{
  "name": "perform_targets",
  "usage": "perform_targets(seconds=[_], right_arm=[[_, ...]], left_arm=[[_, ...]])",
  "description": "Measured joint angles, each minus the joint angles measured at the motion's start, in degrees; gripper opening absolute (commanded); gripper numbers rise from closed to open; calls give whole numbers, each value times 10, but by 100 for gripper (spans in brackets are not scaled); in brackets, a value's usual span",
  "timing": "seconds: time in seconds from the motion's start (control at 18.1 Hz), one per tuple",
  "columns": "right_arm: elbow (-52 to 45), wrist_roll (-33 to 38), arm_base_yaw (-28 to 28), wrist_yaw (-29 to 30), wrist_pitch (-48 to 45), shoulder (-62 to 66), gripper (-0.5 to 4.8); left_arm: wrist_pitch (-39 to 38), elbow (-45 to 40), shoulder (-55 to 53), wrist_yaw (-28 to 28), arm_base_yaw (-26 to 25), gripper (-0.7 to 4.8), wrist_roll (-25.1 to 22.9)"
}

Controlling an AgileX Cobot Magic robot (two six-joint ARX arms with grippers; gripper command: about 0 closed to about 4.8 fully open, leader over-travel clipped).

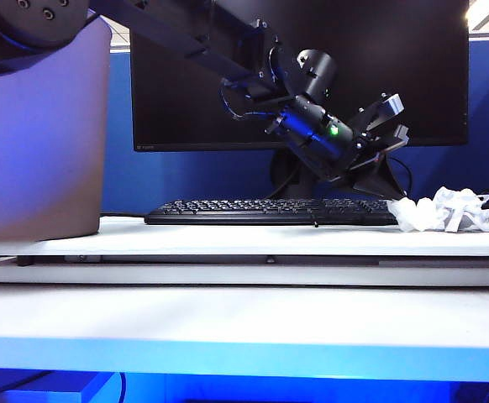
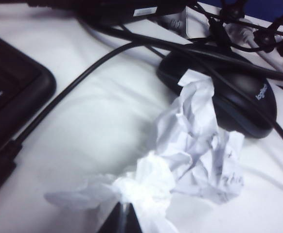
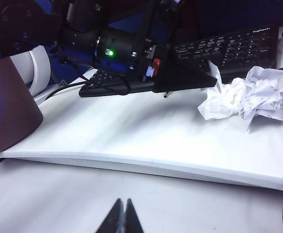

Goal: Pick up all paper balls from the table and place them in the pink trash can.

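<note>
Two white paper balls (image 1: 442,210) lie together at the right end of the table's raised board (image 1: 228,242). The left arm reaches across from the upper left, and my left gripper (image 1: 391,198) points down at the nearer wad. In the left wrist view its jaws (image 2: 123,206) are closed together, pinching the edge of that paper ball (image 2: 149,184). The bigger wad (image 2: 200,145) leans on a mouse. The pink trash can (image 1: 43,143) stands at the far left. My right gripper (image 3: 124,204) hovers shut and empty over the bare table in front of the board.
A black keyboard (image 1: 270,211) lies on the board and a dark monitor (image 1: 312,67) stands behind the keyboard. A black mouse (image 2: 243,107) and several cables (image 2: 83,77) lie right beside the paper. The trash can (image 3: 5,107) and wads (image 3: 251,97) also show in the right wrist view.
</note>
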State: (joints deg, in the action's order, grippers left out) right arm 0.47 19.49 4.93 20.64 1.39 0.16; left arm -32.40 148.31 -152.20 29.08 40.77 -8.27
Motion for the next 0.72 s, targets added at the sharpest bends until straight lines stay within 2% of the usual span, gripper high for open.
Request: perform_targets(seconds=[0.11, 0.39, 0.61, 0.72], right_arm=[[0, 0, 0, 0, 0, 0, -1], [0, 0, 0, -14, -18, 0, -1], [0, 0, 0, -15, -22, 0, -1], [0, 0, 1, -15, -23, 0, -1]], left_arm=[[-35, 0, 34, -23, -2, -7, -9], [-153, 4, 198, -139, -34, -7, -96], [-203, 5, 355, -230, -80, -7, -117], [-214, 10, 426, -262, -115, -7, -113]])
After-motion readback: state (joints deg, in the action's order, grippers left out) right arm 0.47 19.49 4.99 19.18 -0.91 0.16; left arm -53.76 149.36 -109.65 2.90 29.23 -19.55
